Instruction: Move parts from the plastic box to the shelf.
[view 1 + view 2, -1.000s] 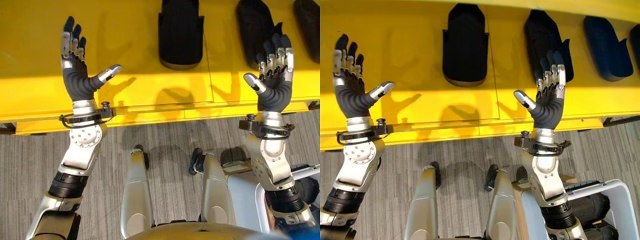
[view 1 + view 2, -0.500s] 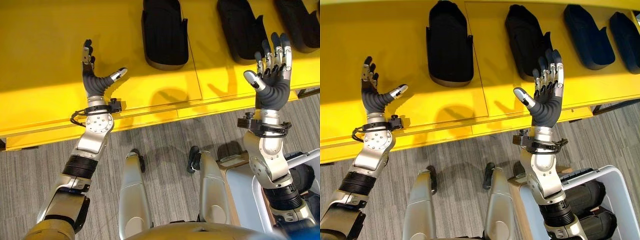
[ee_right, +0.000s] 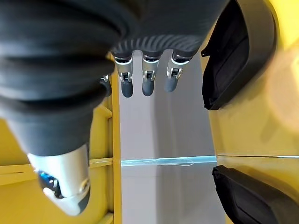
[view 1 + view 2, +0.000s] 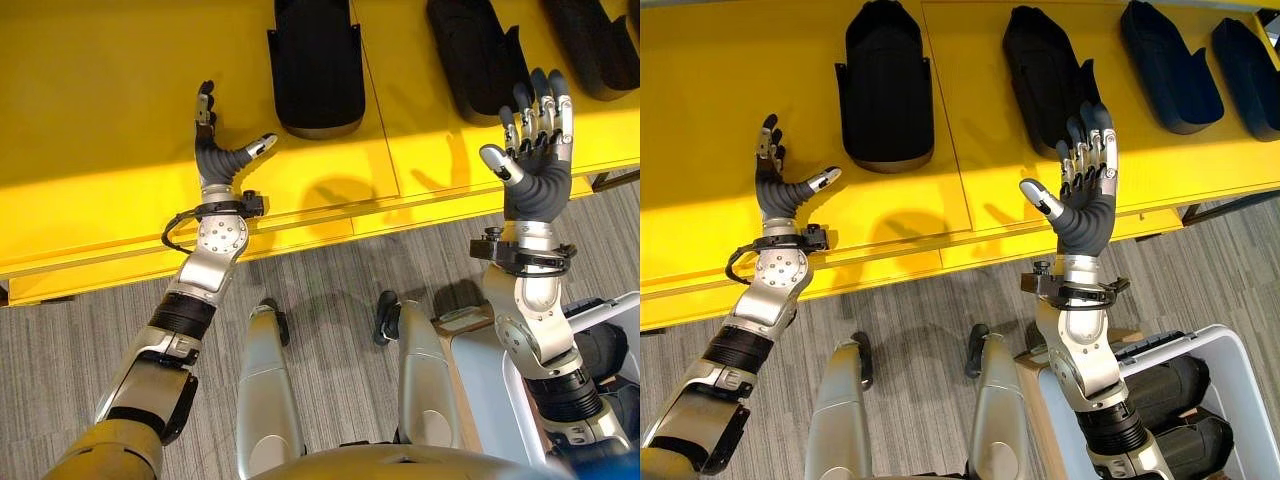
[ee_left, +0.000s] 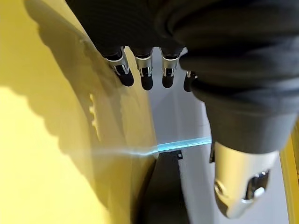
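In right eye view, plastic box (image 4: 1230,352) with parts (image 4: 1160,385)

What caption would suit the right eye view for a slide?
Both hands, left hand and right hand, raised open and empty over the yellow shelf holding four black parts; more wait in the plastic box.

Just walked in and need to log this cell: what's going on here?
A humanoid is moving black parts from a plastic box to a yellow shelf. Several parts already lie on the shelf, and more sit in the box. Both the left robot hand and the right robot hand are open, empty, raised over the shelf's front edge.
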You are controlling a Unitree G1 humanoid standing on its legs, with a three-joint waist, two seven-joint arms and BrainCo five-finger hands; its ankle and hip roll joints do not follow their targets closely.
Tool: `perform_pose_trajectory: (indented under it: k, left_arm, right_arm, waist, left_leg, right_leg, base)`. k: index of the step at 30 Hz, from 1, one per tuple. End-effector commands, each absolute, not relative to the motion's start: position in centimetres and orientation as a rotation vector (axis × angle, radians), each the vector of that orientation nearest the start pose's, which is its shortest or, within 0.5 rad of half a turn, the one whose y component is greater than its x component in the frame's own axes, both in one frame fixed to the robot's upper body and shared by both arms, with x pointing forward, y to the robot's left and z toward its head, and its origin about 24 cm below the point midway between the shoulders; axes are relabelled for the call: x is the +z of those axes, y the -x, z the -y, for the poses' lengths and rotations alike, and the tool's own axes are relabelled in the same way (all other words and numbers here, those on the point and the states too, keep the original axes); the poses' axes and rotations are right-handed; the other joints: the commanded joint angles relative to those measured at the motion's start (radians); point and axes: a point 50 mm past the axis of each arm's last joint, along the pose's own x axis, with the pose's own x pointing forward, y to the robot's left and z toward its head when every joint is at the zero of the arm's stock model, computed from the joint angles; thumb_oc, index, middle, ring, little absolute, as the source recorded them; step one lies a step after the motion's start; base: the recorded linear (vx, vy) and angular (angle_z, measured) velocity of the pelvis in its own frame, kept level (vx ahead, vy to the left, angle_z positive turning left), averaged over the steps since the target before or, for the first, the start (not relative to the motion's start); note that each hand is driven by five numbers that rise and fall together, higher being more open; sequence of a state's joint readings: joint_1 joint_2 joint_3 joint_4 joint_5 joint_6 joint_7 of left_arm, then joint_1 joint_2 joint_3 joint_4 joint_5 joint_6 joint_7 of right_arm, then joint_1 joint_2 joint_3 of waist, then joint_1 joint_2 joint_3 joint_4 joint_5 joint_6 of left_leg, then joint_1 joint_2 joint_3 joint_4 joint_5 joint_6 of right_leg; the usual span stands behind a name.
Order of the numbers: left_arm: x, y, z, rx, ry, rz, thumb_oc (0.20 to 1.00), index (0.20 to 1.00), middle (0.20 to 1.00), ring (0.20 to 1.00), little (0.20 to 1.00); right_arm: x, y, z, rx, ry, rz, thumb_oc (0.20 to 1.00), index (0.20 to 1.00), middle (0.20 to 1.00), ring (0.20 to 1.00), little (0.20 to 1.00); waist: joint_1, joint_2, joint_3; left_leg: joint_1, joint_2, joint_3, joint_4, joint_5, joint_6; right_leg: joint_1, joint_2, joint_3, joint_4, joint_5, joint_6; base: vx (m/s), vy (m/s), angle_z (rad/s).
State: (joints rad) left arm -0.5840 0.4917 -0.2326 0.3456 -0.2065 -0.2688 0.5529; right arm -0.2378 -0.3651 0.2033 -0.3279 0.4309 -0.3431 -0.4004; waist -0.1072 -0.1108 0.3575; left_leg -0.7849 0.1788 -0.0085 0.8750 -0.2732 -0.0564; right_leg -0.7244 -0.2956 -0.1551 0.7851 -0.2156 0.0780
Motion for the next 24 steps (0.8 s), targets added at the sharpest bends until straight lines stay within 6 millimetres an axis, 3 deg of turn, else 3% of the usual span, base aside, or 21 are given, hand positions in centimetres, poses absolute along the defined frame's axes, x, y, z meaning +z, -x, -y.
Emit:
perform_pose_trajectory:
  k: [1,4,5,6,8,10,11,12,13,14,16,18,19,21,22,24]
  left_arm:
    - [16.8,-35.0,-17.7,0.239,-0.221,0.514,1.0,1.0,1.0,1.0,1.0]
    - [16.7,-35.4,-17.5,0.24,-0.218,0.499,1.0,1.0,1.0,1.0,1.0]
    - [16.6,-35.5,-17.4,0.24,-0.216,0.493,1.0,1.0,1.0,1.0,1.0]
    - [16.7,-35.6,-17.2,0.237,-0.217,0.49,1.0,1.0,1.0,1.0,1.0]
    - [16.6,-35.7,-17.1,0.233,-0.218,0.486,1.0,1.0,1.0,1.0,1.0]
    - [16.7,-35.8,-16.9,0.228,-0.215,0.487,1.0,1.0,1.0,1.0,1.0]
    - [16.7,-35.9,-16.7,0.223,-0.215,0.488,1.0,1.0,1.0,1.0,1.0]
    - [16.7,-35.9,-16.6,0.22,-0.215,0.487,1.0,1.0,1.0,1.0,1.0]
    - [16.8,-35.9,-16.5,0.216,-0.215,0.489,1.0,1.0,1.0,1.0,1.0]
    - [16.8,-35.9,-16.4,0.212,-0.215,0.488,1.0,1.0,1.0,1.0,1.0]
    - [16.7,-36.0,-16.2,0.206,-0.214,0.487,1.0,1.0,1.0,1.0,1.0]
    - [16.6,-36.0,-16.1,0.202,-0.214,0.484,1.0,1.0,1.0,1.0,1.0]
    - [16.5,-36.0,-16.0,0.197,-0.214,0.482,1.0,1.0,1.0,1.0,1.0]
    - [16.5,-36.0,-15.7,0.185,-0.216,0.48,1.0,1.0,1.0,1.0,1.0]
    - [16.5,-36.0,-15.7,0.184,-0.217,0.482,1.0,1.0,1.0,1.0,1.0]
    - [16.4,-36.0,-15.1,0.159,-0.231,0.478,1.0,1.0,1.0,1.0,1.0]
  right_arm:
    - [21.3,-23.8,15.8,0.026,-0.328,0.887,1.0,1.0,1.0,1.0,1.0]
    - [21.3,-23.8,15.8,0.025,-0.329,0.886,1.0,1.0,1.0,1.0,1.0]
    - [21.2,-23.8,15.8,0.025,-0.332,0.884,1.0,1.0,1.0,1.0,1.0]
    - [21.2,-23.7,15.8,0.026,-0.335,0.886,1.0,1.0,1.0,1.0,1.0]
    - [21.1,-23.7,15.8,0.027,-0.331,0.88,1.0,1.0,1.0,1.0,1.0]
    - [21.1,-23.7,15.9,0.027,-0.328,0.878,1.0,1.0,1.0,1.0,1.0]
    - [21.1,-23.6,15.9,0.025,-0.328,0.88,1.0,1.0,1.0,1.0,1.0]
    - [21.1,-23.6,15.9,0.025,-0.327,0.879,1.0,1.0,1.0,1.0,1.0]
    - [21.1,-23.6,16.0,0.023,-0.328,0.883,1.0,1.0,1.0,1.0,1.0]
    - [21.1,-23.6,15.9,0.024,-0.325,0.883,1.0,1.0,1.0,1.0,1.0]
    - [21.1,-23.6,16.0,0.024,-0.328,0.883,1.0,1.0,1.0,1.0,1.0]
    - [21.1,-23.5,16.0,0.024,-0.332,0.882,1.0,1.0,1.0,1.0,1.0]
    - [21.0,-23.5,16.0,0.024,-0.334,0.881,1.0,1.0,1.0,1.0,1.0]
    - [21.0,-23.5,16.0,0.026,-0.332,0.88,1.0,1.0,1.0,1.0,1.0]
    - [21.1,-23.5,16.0,0.025,-0.332,0.882,1.0,1.0,1.0,1.0,1.0]
    - [21.1,-23.5,16.0,0.027,-0.33,0.882,1.0,1.0,1.0,1.0,1.0]
  waist:
    - [-0.014,0.016,-0.018]
    - [-0.017,0.013,-0.02]
    - [-0.017,0.014,-0.022]
    - [-0.021,0.011,-0.02]
    - [-0.023,0.012,-0.022]
    - [-0.025,0.011,-0.023]
    - [-0.027,0.01,-0.019]
    - [-0.027,0.011,-0.022]
    - [-0.028,0.009,-0.02]
    - [-0.029,0.011,-0.023]
    - [-0.03,0.01,-0.021]
    - [-0.031,0.011,-0.024]
    - [-0.032,0.01,-0.021]
    - [-0.032,0.012,-0.024]
    - [-0.033,0.01,-0.021]
    - [-0.034,0.011,-0.02]
  left_leg:
    - [0.0,0.074,-0.053,-0.08,0.055,-0.056]
    - [-0.003,0.076,-0.055,-0.079,0.056,-0.056]
    - [0.009,0.083,-0.055,-0.07,0.026,-0.062]
    - [-0.003,0.08,-0.053,-0.075,0.053,-0.056]
    - [0.007,0.086,-0.053,-0.066,0.024,-0.062]
    - [0.006,0.087,-0.054,-0.065,0.024,-0.063]
    - [-0.005,0.082,-0.053,-0.072,0.053,-0.057]
    - [0.006,0.088,-0.053,-0.066,0.025,-0.063]
    - [-0.006,0.083,-0.054,-0.073,0.053,-0.058]
    - [0.005,0.089,-0.054,-0.066,0.024,-0.064]
    - [-0.01,0.085,-0.054,-0.07,0.051,-0.058]
    - [0.0,0.091,-0.053,-0.059,0.021,-0.063]
    - [-0.011,0.086,-0.052,-0.066,0.049,-0.058]
    - [-0.003,0.09,-0.052,-0.056,0.02,-0.063]
    - [-0.015,0.085,-0.052,-0.062,0.048,-0.057]
    - [-0.019,0.084,-0.049,-0.059,0.047,-0.056]
  right_leg:
    - [0.062,-0.036,0.038,-0.047,0.01,0.054]
    - [0.057,-0.035,0.039,-0.046,0.011,0.054]
    - [0.066,-0.032,0.041,-0.035,-0.014,0.06]
    - [0.055,-0.032,0.043,-0.042,0.01,0.054]
    - [0.062,-0.03,0.045,-0.031,-0.015,0.06]
    - [0.061,-0.029,0.047,-0.031,-0.015,0.061]
    - [0.051,-0.031,0.047,-0.04,0.009,0.054]
    - [0.061,-0.029,0.047,-0.031,-0.015,0.061]
    - [0.049,-0.03,0.047,-0.04,0.01,0.054]
    - [0.059,-0.029,0.047,-0.031,-0.014,0.061]
    - [0.046,-0.031,0.047,-0.038,0.01,0.054]
    - [0.055,-0.028,0.049,-0.026,-0.016,0.061]
    - [0.044,-0.029,0.049,-0.034,0.009,0.055]
    - [0.053,-0.028,0.049,-0.022,-0.017,0.061]
    - [0.043,-0.029,0.049,-0.032,0.008,0.055]
    - [0.037,-0.03,0.052,-0.032,0.009,0.054]
  base:
    - [0.0,0.0,0.0]
    - [0.03,-0.007,0.0]
    - [0.01,-0.006,-0.03]
    - [0.09,-0.013,-0.05]
    - [0.05,-0.008,-0.07]
    - [-0.03,0.004,-0.08]
    - [0.01,-0.001,-0.05]
    - [-0.08,0.008,-0.02]
    - [0.09,-0.017,-0.01]
    - [0.0,0.0,0.0]
    - [0.0,0.0,0.0]
    - [0.0,0.0,0.0]
    - [0.0,0.0,0.0]
    - [0.0,0.0,0.0]
    - [-0.08,0.007,0.0]
    - [-0.04,0.006,0.0]
